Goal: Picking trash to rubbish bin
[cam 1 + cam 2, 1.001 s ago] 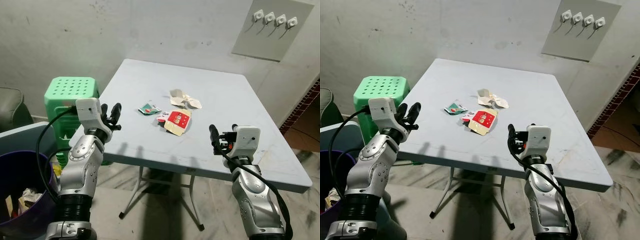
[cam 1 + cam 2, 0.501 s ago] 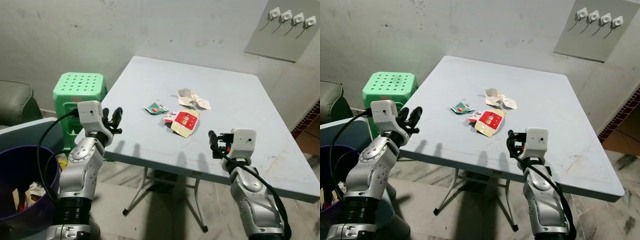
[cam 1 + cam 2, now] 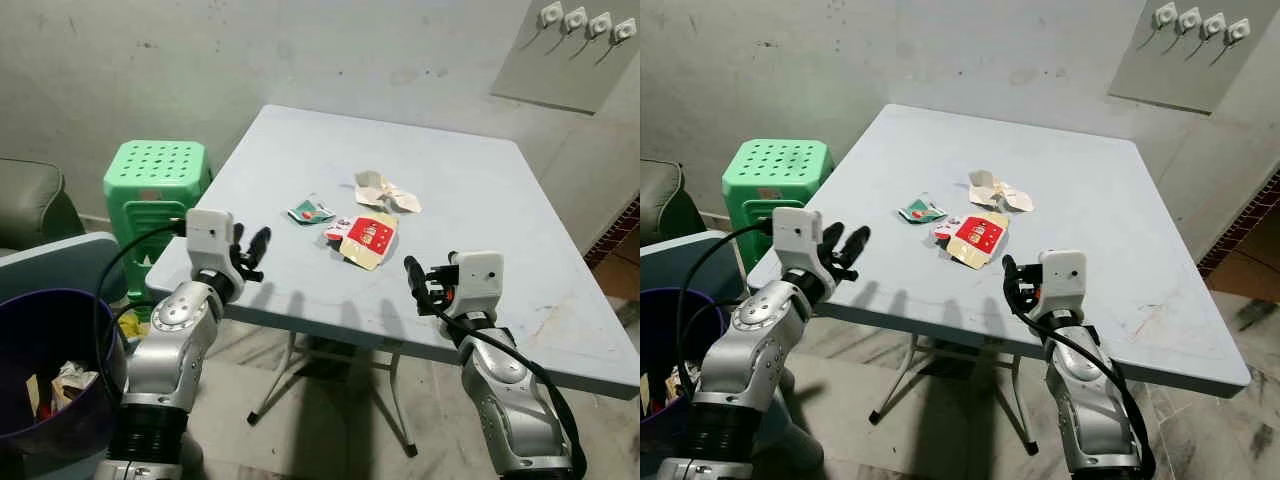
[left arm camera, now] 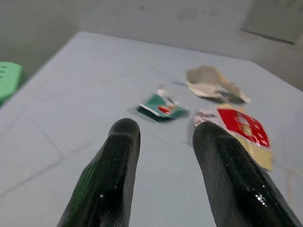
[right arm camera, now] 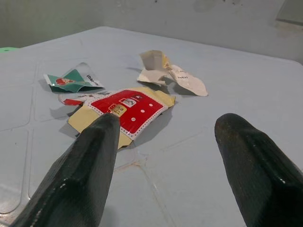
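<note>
Three pieces of trash lie in the middle of the light grey table (image 3: 480,190): a flattened red-and-yellow carton (image 3: 368,238), a small green wrapper (image 3: 311,211) and a crumpled beige paper (image 3: 385,192). My left gripper (image 3: 248,246) is open at the table's near left edge, pointing toward the green wrapper (image 4: 163,106). Open too, my right gripper (image 3: 420,277) hovers over the near edge, facing the carton (image 5: 128,109) from a short way off. Neither holds anything. The purple rubbish bin (image 3: 40,330), with some trash inside, stands on the floor at my lower left.
A green plastic stool (image 3: 155,178) stands left of the table, and a dark chair (image 3: 30,205) sits further left. The table's folding legs (image 3: 290,375) are below its near edge. Wall hooks (image 3: 585,20) hang at the upper right.
The view has shifted as I moved closer to the table. Both grippers now reach further over the near edge toward the trash; the left one has moved slightly inward.
</note>
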Tool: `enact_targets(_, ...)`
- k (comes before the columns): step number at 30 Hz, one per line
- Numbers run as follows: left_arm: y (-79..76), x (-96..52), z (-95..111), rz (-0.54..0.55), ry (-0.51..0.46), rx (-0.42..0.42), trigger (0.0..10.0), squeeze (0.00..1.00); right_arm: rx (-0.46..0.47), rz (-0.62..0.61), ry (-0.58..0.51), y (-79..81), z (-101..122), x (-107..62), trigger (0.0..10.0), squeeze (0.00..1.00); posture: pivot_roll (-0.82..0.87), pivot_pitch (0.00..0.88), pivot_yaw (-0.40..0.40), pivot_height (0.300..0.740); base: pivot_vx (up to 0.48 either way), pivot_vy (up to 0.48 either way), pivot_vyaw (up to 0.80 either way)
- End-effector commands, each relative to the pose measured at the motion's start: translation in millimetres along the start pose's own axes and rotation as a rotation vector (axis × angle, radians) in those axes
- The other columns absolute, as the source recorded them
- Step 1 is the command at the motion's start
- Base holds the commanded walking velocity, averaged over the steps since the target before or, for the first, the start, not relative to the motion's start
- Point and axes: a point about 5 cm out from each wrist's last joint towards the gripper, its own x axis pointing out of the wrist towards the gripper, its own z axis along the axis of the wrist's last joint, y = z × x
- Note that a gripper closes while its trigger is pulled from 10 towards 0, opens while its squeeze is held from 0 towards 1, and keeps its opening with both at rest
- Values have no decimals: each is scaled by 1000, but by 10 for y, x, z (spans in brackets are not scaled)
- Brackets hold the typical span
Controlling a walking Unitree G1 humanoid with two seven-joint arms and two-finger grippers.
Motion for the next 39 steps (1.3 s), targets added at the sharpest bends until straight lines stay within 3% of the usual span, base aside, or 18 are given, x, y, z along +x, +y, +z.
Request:
enact_targets(1, -47, -11, 19, -27, -1, 33, 10000, 0, -16, 4, -14, -17, 40, -20, 10000, 0, -72, 76, -91, 740, 0, 0, 0)
enact_targets(9, -69, 4, 12, -49, 3, 56, 10000, 0, -25, 21, -15, 8, 44, -23, 10000, 0, -80, 78, -82, 740, 0, 0, 0)
enact_targets(19, -17, 25, 58, -23, -10, 1, 10000, 0, -12, 42, -13, 36, 33, -47, 10000, 0, -83, 83, -82, 740, 0, 0, 0)
enact_targets(39, 17, 12, 103, 39, -49, -17, 10000, 0, -3, 108, -6, 106, 26, -67, 10000, 0, -77, 83, -94, 740, 217, 0, 0)
